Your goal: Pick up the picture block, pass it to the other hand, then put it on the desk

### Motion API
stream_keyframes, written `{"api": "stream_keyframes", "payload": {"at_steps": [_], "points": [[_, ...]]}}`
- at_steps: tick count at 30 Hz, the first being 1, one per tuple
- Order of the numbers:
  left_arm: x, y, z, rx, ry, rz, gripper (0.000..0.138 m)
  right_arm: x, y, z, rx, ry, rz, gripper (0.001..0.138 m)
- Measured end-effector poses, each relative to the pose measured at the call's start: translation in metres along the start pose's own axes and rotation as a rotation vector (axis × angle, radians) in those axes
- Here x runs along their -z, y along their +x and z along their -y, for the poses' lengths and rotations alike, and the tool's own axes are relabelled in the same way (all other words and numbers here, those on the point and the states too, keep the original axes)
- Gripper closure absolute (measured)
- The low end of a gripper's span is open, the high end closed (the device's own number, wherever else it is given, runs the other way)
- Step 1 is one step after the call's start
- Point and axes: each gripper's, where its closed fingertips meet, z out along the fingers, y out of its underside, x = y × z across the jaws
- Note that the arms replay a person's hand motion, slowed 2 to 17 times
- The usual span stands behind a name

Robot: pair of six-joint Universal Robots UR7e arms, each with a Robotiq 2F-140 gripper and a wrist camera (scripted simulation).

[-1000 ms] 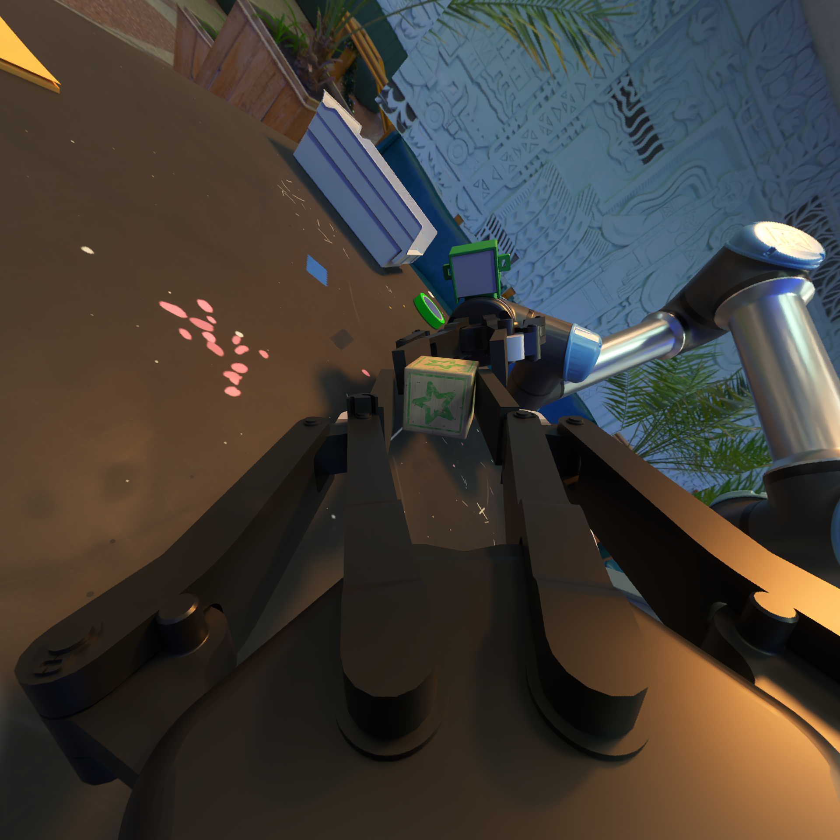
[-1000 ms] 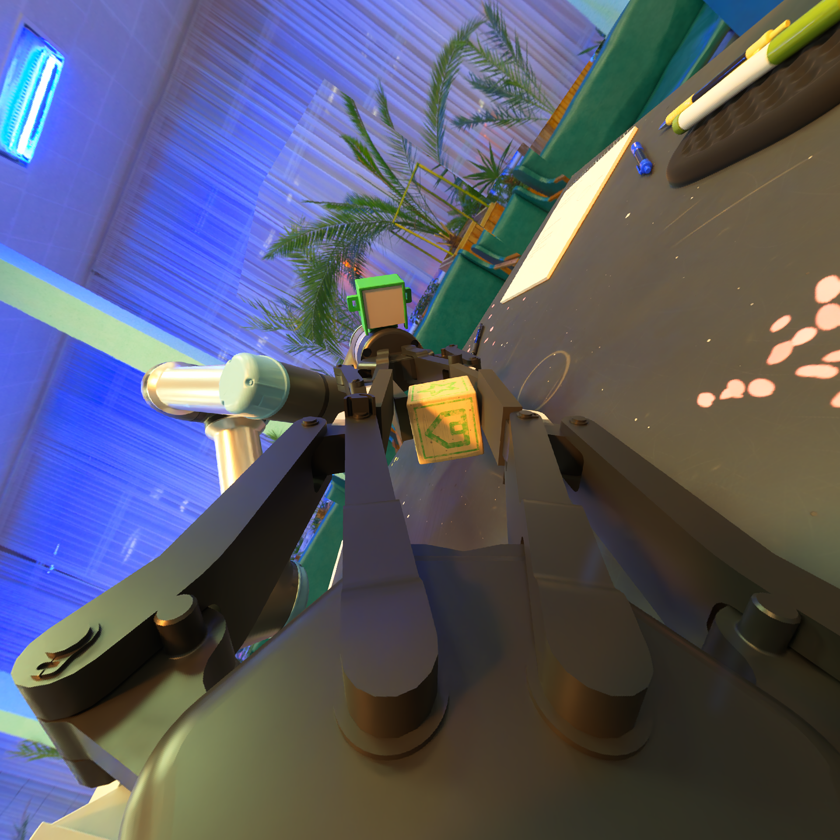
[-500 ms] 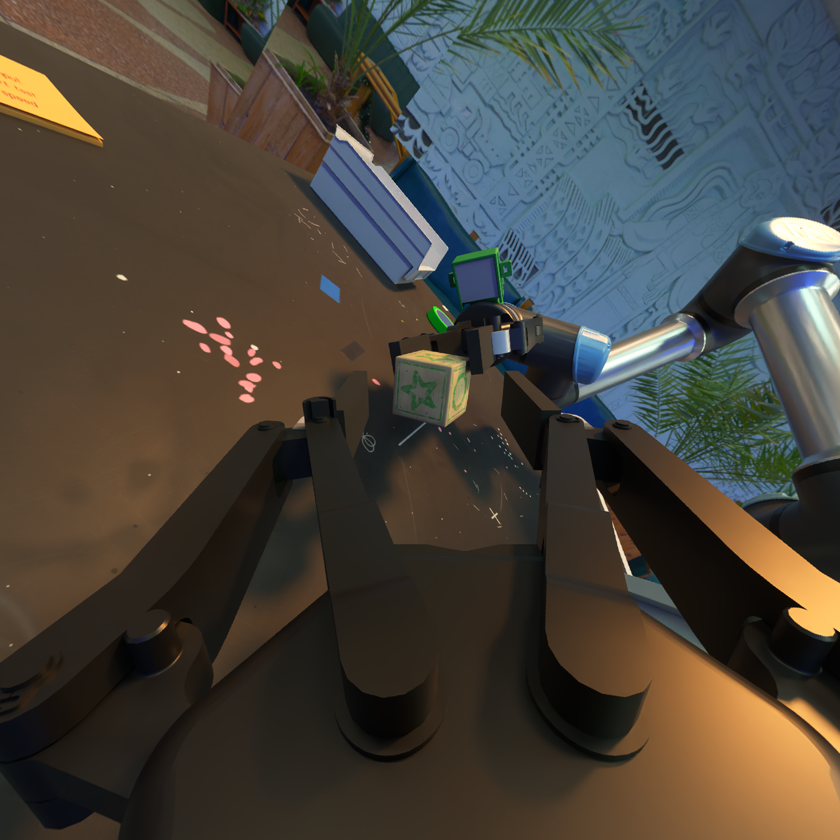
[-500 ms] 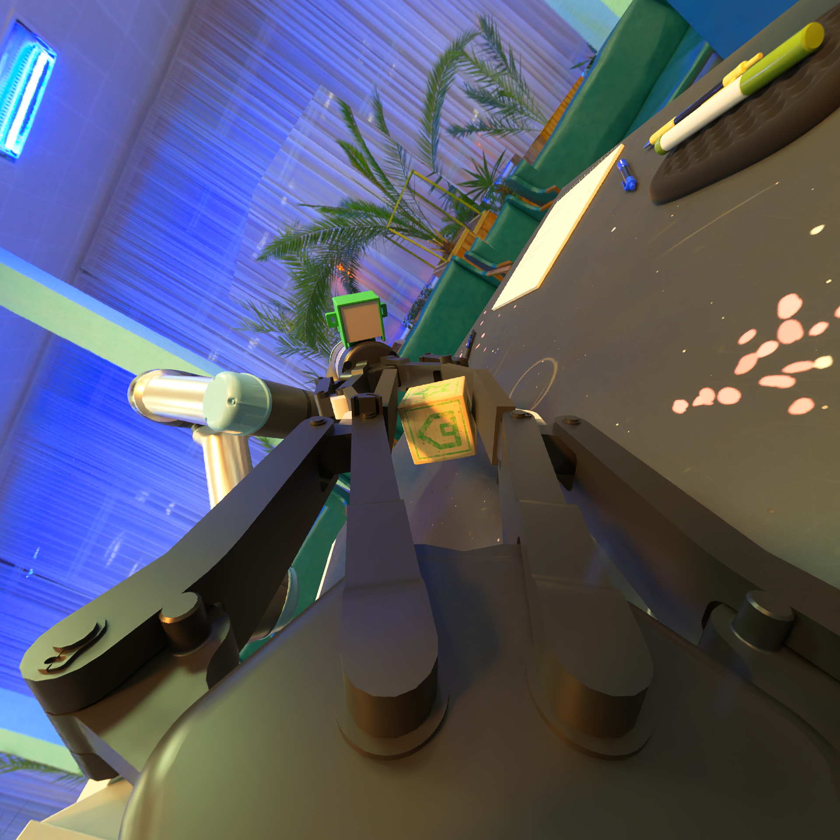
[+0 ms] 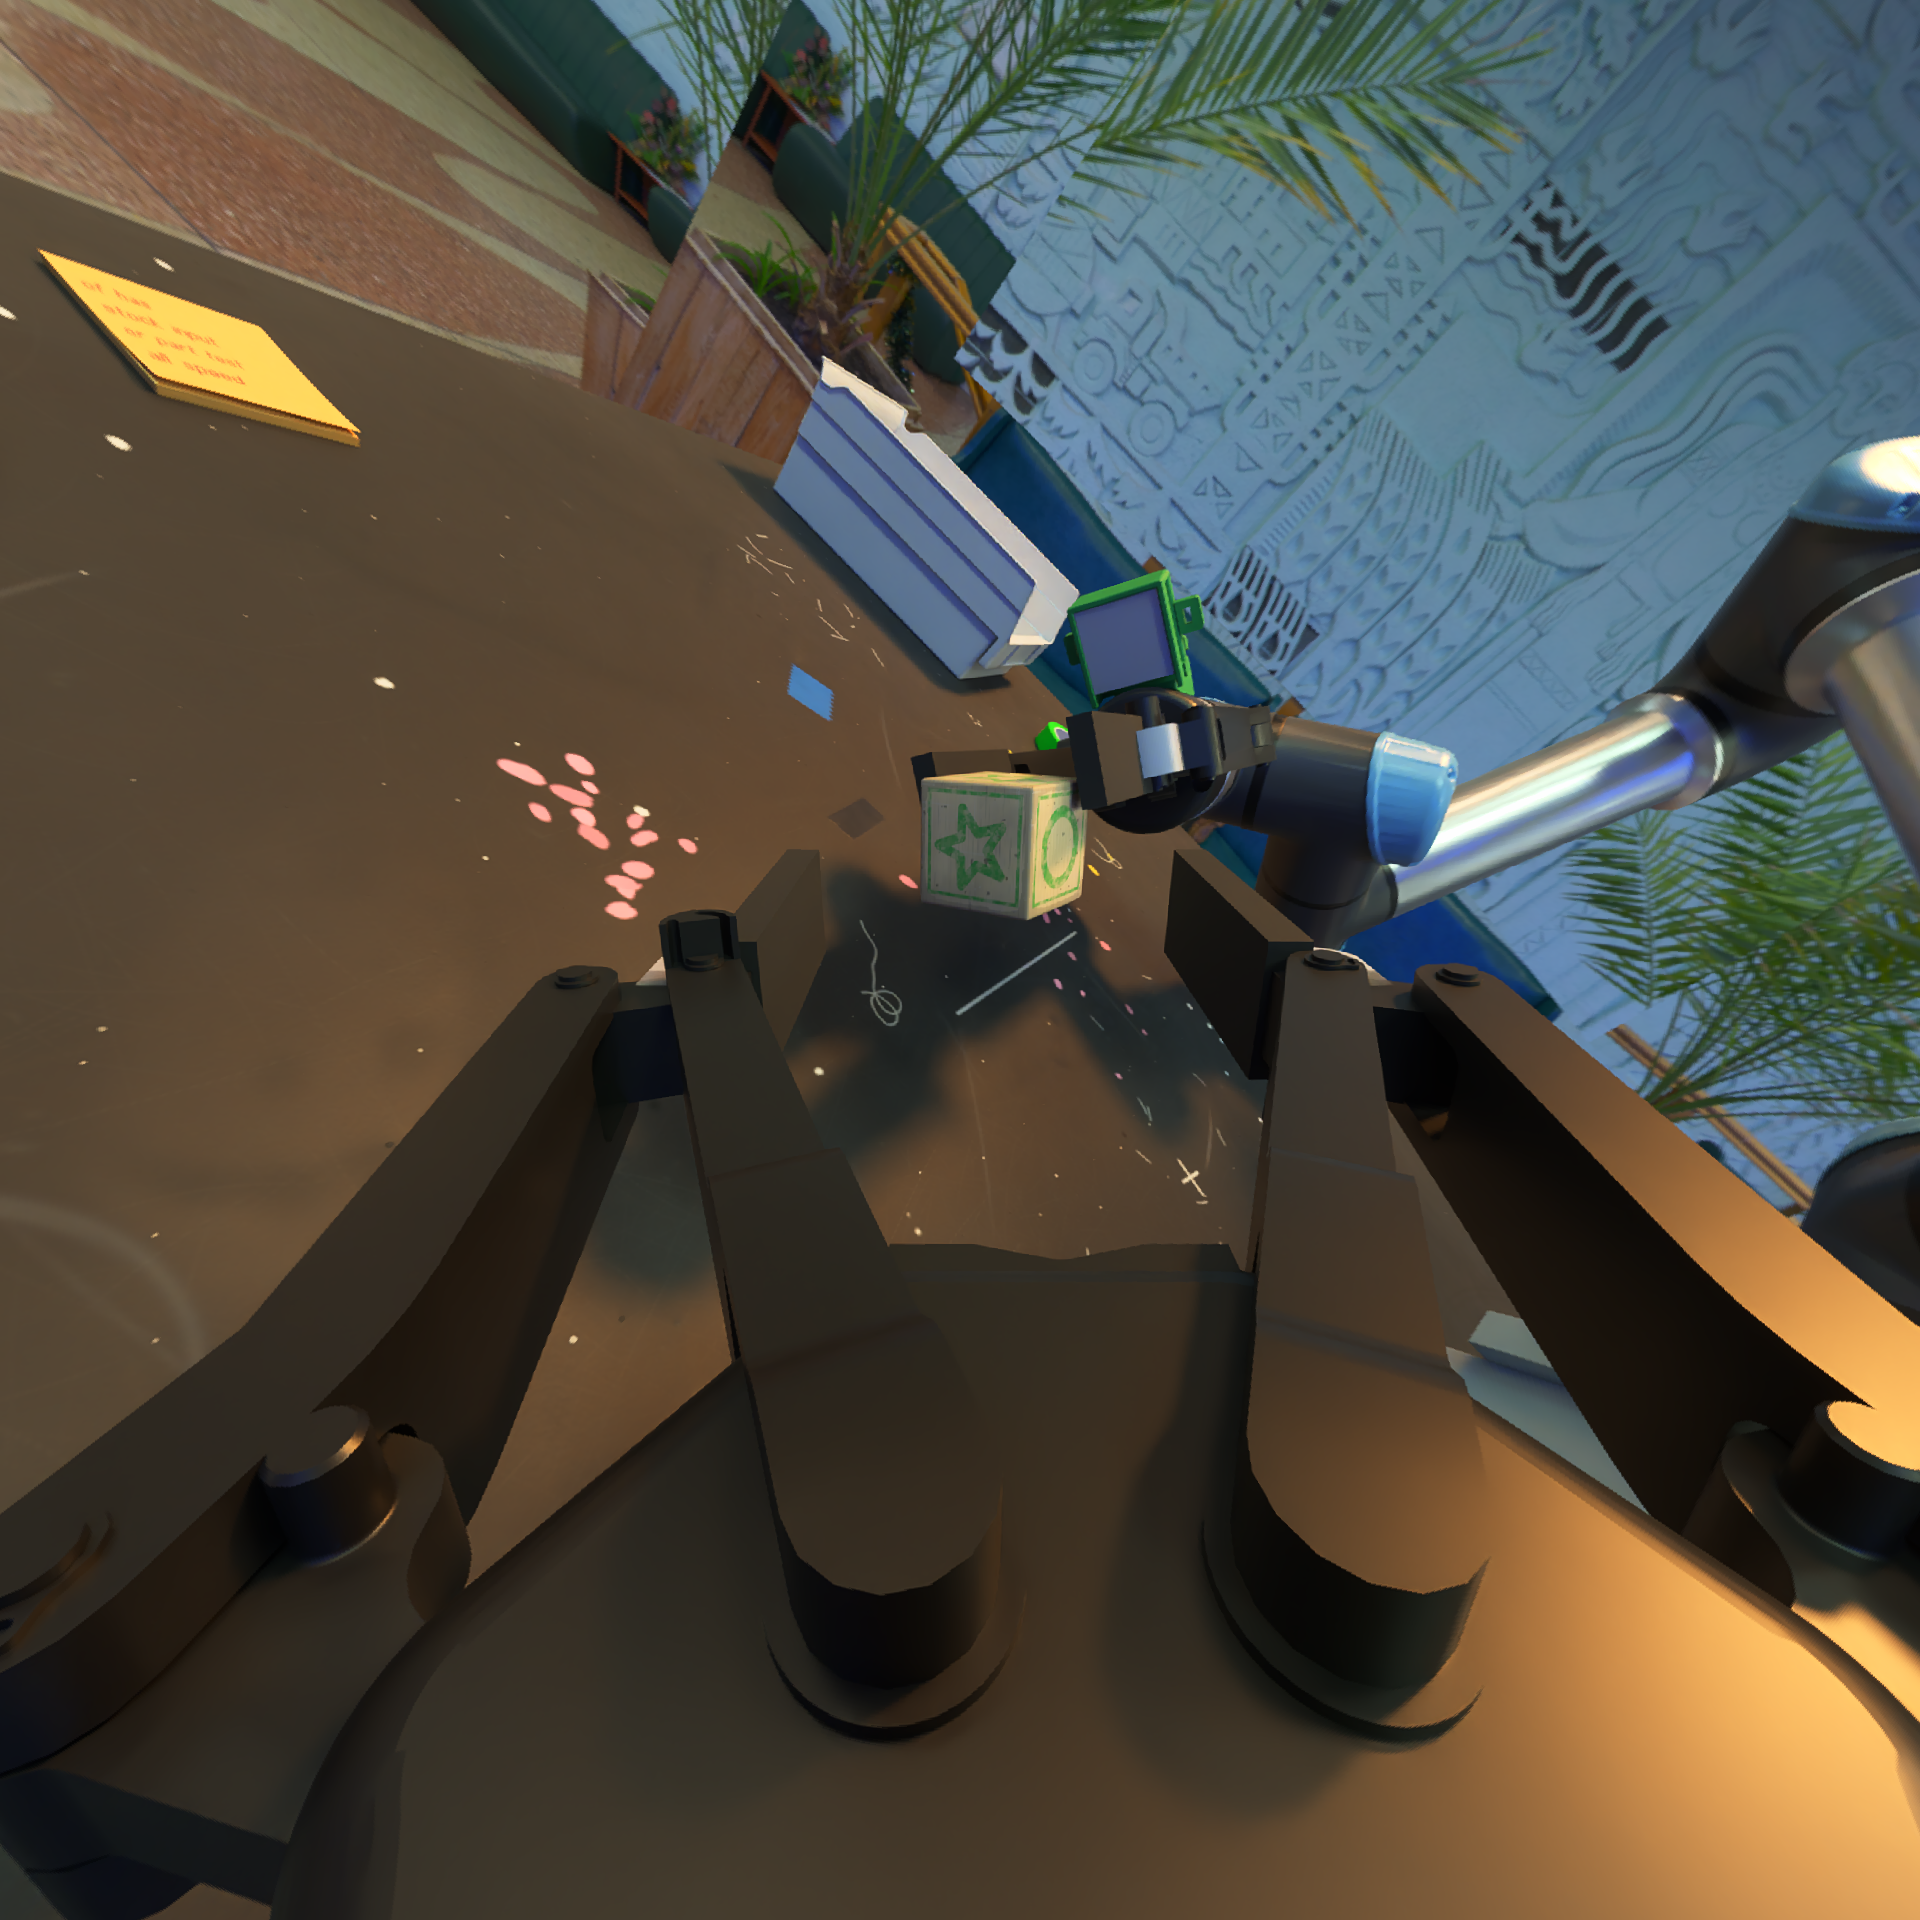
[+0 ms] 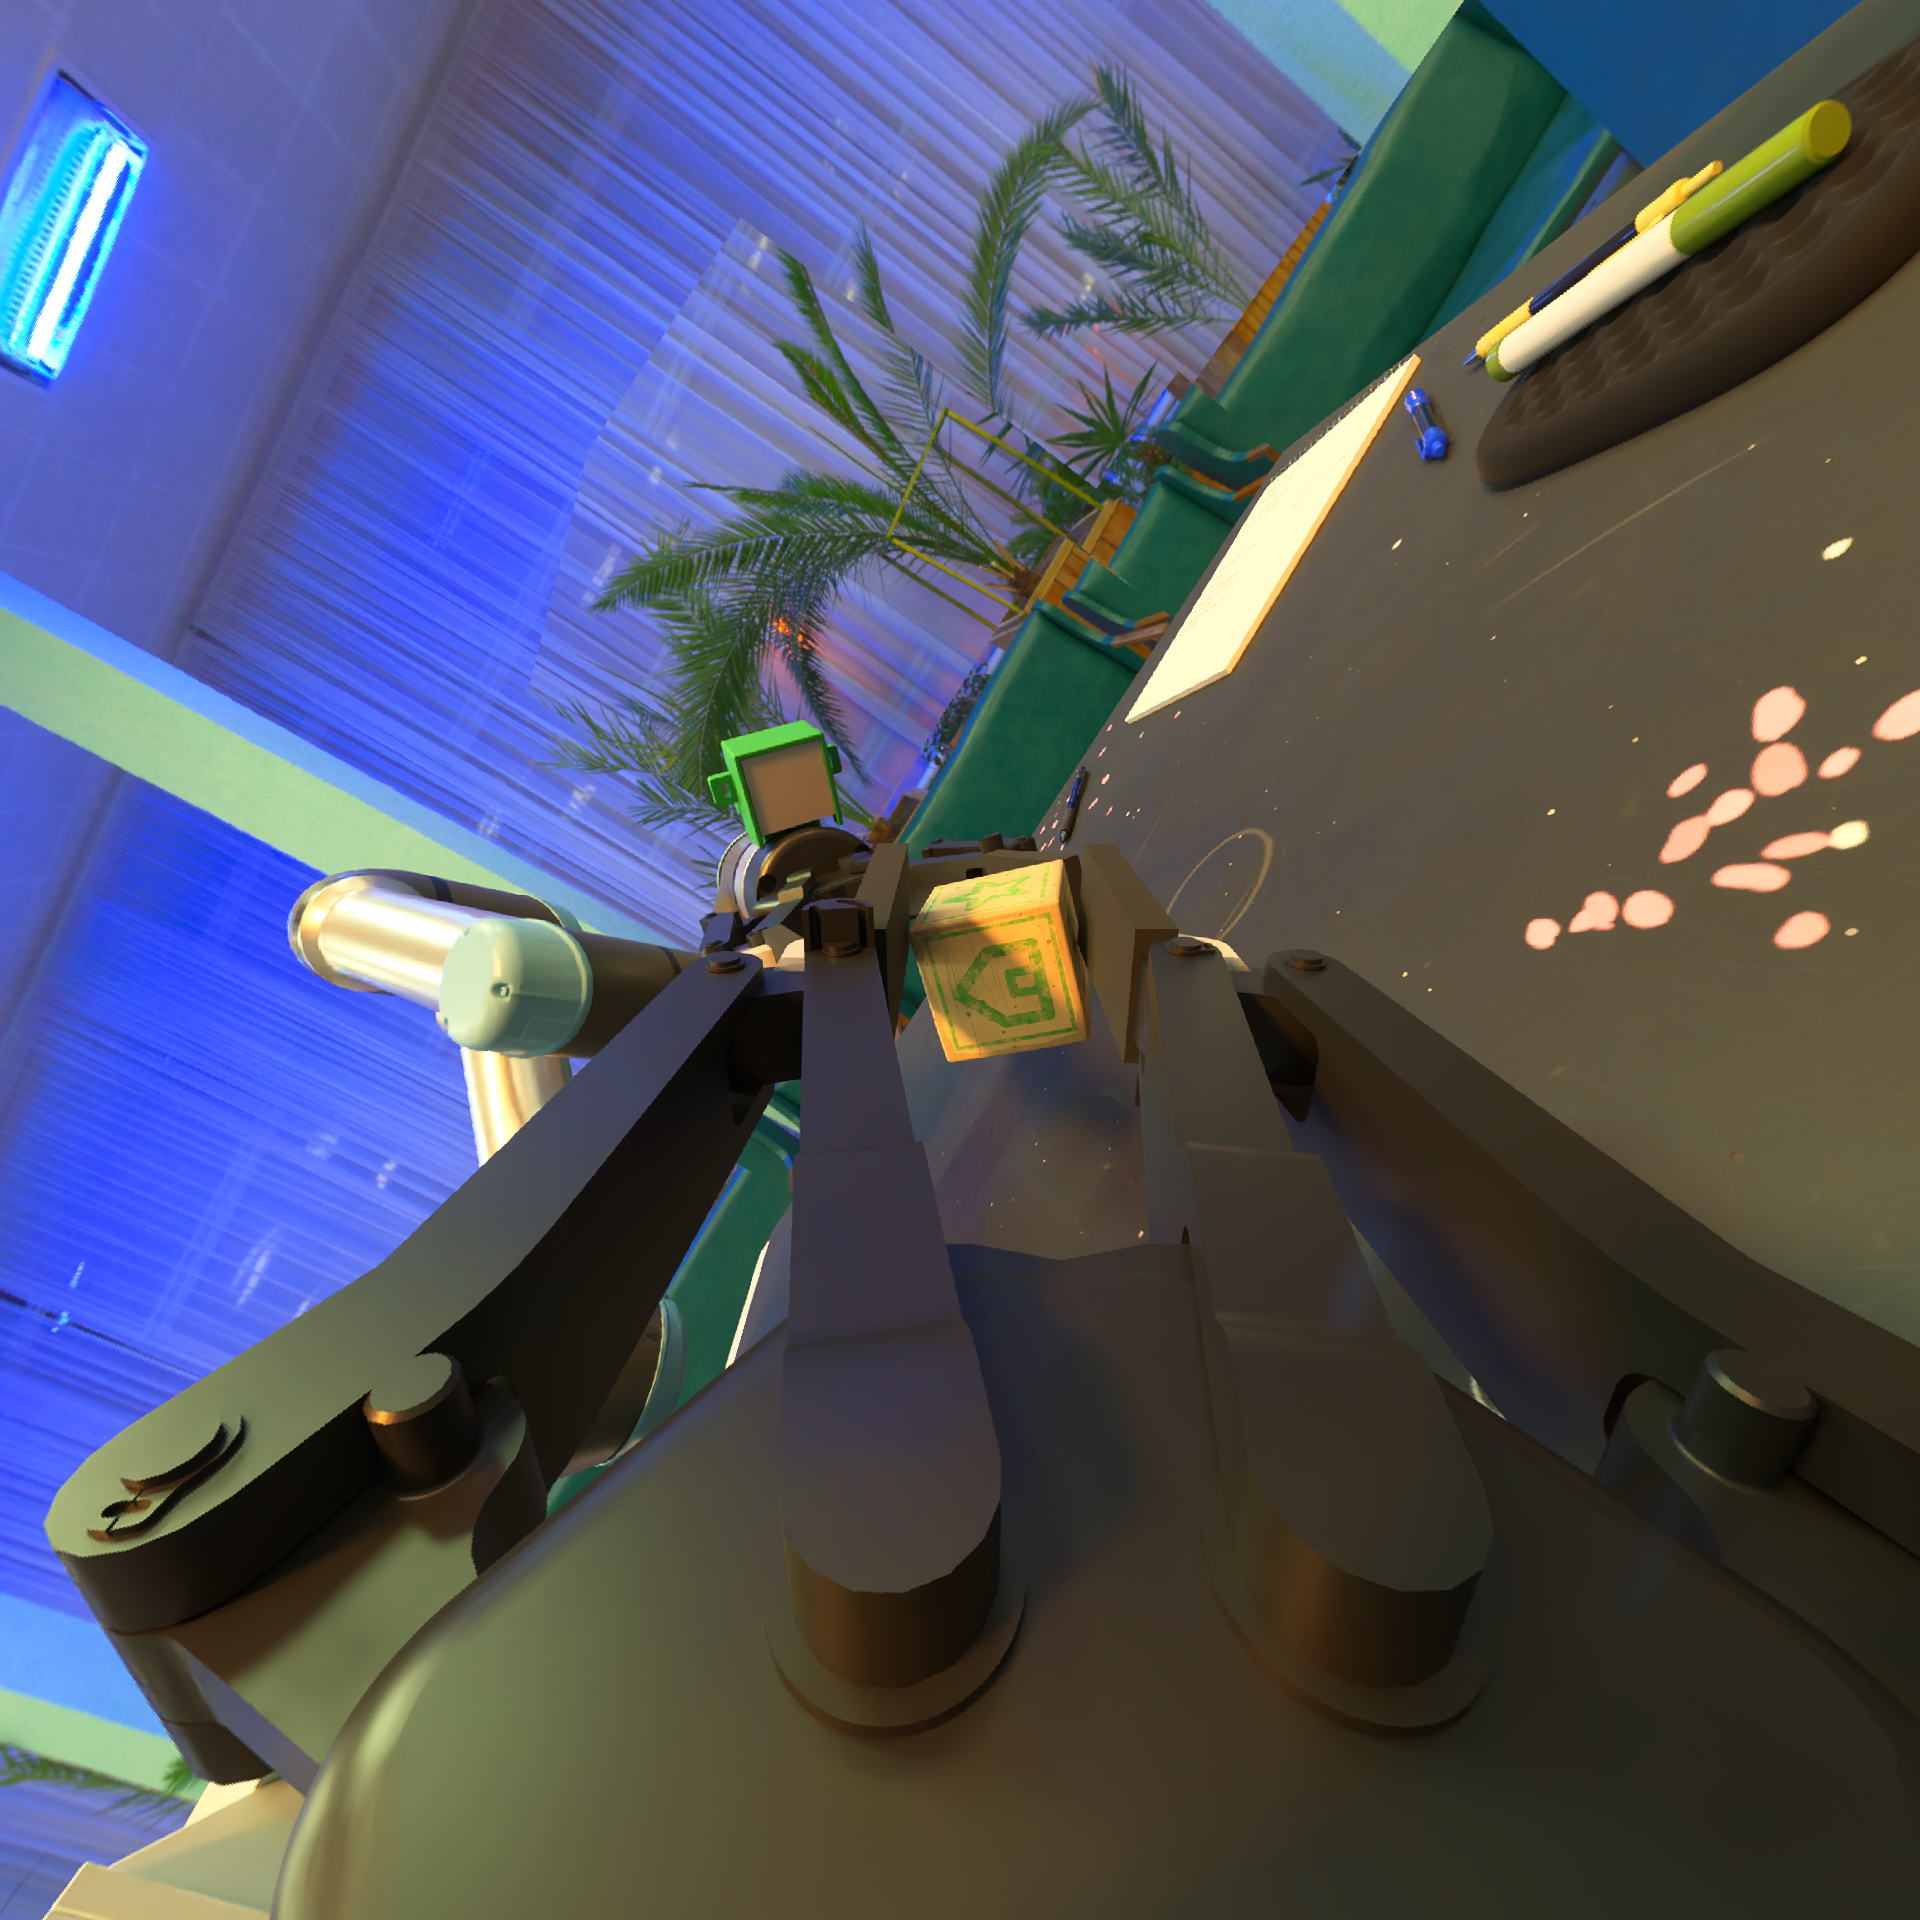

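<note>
right gripper (image 6: pixel 1003 935) has the picture block (image 6: pixel 1000 961) pinched above the desk (image 5: pixel 312 831), left gripper (image 5: pixel 997 914) spread wide; shallow-looking grip, imo could slip

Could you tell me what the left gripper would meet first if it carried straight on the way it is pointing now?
Most likely the picture block, held by the right gripper just ahead of the open left gripper.
</note>
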Motion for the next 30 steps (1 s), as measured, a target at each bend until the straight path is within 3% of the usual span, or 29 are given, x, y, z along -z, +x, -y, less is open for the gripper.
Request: {"api": "stream_keyframes", "payload": {"at_steps": [19,30], "points": [[0.024,-0.021,-0.027,-0.218,0.002,0.325,0.044,0.009,-0.004,0.004,0.007,0.018,-0.009,0.095],[0.04,-0.036,-0.044,-0.274,-0.012,0.481,0.046,0.014,-0.005,0.007,0.016,0.03,-0.021,0.095]]}}
